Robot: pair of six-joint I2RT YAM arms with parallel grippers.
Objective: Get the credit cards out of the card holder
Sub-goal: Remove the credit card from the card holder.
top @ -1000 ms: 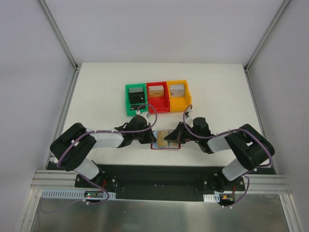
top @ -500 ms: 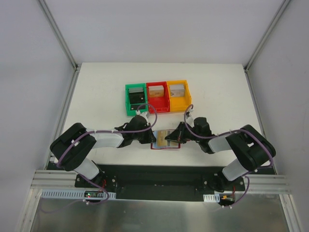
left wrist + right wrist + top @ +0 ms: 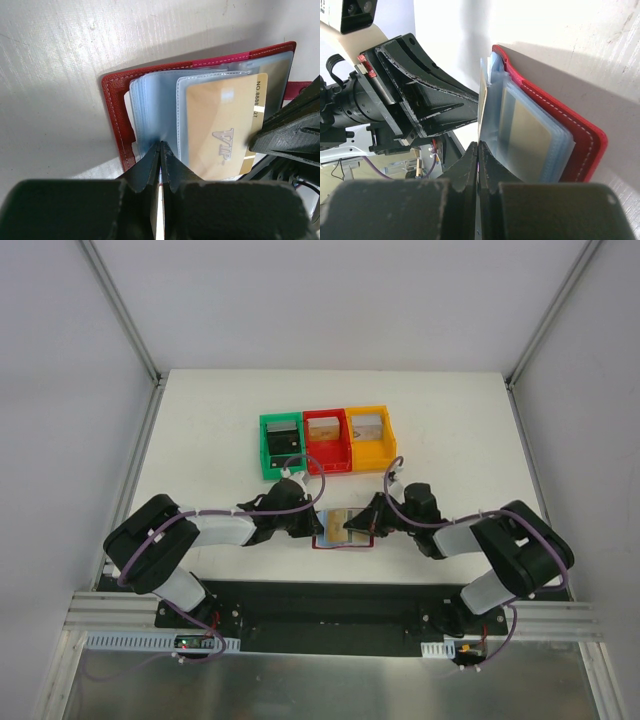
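Observation:
The dark red card holder (image 3: 343,543) lies open on the table between my two grippers. In the left wrist view its red cover (image 3: 116,110) holds a stack of clear blue-grey sleeves. My left gripper (image 3: 161,146) is shut on the near edge of those sleeves. A tan card marked VIP (image 3: 220,125) sticks partway out of a sleeve towards the right. My right gripper (image 3: 478,145) is shut on that card's edge, and one of its fingers (image 3: 290,132) covers the card's corner. Another card with an olive face (image 3: 530,130) sits in a sleeve over the red cover (image 3: 582,145).
Green (image 3: 280,446), red (image 3: 326,441) and orange (image 3: 371,438) bins stand in a row just behind the card holder. My left gripper (image 3: 313,525) and right gripper (image 3: 362,528) almost meet over the card holder. The table's front edge lies close in front of them.
My right gripper has shifted slightly to the right. The left gripper and the card holder have stayed put.

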